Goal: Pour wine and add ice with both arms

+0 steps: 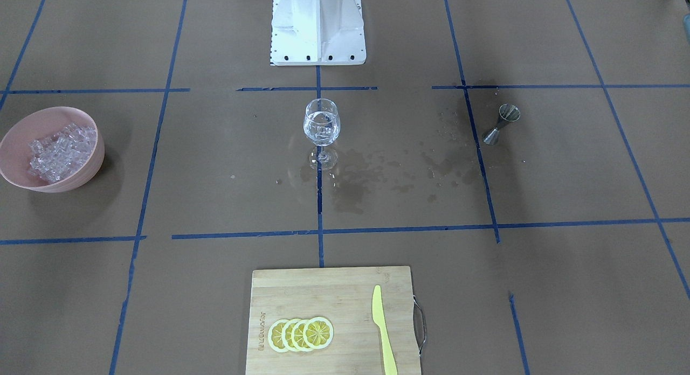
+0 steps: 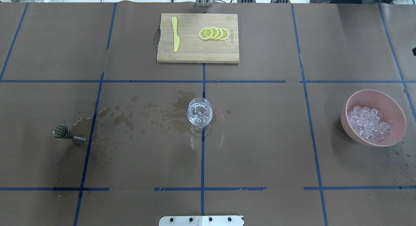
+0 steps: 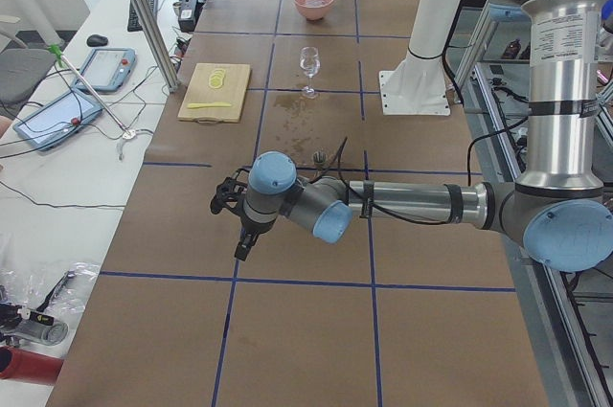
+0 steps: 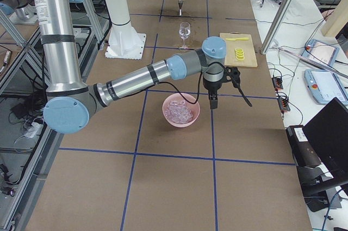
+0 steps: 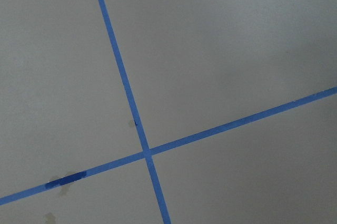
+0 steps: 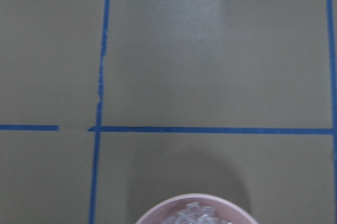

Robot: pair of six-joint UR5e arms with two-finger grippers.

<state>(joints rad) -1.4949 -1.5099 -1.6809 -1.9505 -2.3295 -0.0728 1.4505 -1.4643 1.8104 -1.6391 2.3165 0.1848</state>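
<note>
The ice (image 2: 369,123) lies heaped in a pink bowl (image 2: 354,101); it also shows in the front view (image 1: 59,151) and at the bottom edge of the right wrist view (image 6: 192,216). A clear stemmed glass (image 2: 200,114) stands mid-table holding clear contents (image 1: 322,126). A steel jigger (image 2: 68,135) stands beside wet stains. My left gripper (image 3: 244,246) hangs over bare paper, well away from the jigger (image 3: 321,155); it is open. My right gripper (image 4: 213,102) hangs just past the bowl (image 4: 182,118); it is open too.
A bamboo cutting board (image 2: 195,54) at the far side carries lemon slices (image 2: 214,33) and a yellow knife (image 2: 175,34). The white column base (image 1: 318,41) stands at the robot's side. Wet stains (image 2: 152,114) spread between jigger and glass.
</note>
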